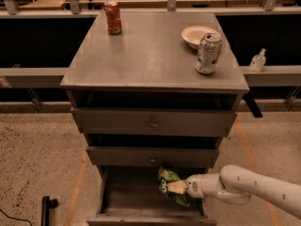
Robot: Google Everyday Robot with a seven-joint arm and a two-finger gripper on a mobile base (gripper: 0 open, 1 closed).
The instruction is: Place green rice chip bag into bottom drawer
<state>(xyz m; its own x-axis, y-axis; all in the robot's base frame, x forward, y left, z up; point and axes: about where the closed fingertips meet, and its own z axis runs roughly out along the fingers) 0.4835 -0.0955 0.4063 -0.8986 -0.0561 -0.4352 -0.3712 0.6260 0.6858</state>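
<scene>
The green rice chip bag (168,185) is held over the right part of the open bottom drawer (127,192), just below the front of the middle drawer. My gripper (178,187) reaches in from the right on a white arm and is shut on the bag's right side. The bag hangs tilted, a little above the drawer's grey floor. The drawer is pulled out towards me, and its inside shows plain grey.
On the cabinet top stand a red can (112,17) at the back left, a white bowl (197,36) and a silver-green can (208,53) at the right. Two upper drawers with round knobs (153,124) are shut. A sanitiser bottle (257,60) stands on the right ledge.
</scene>
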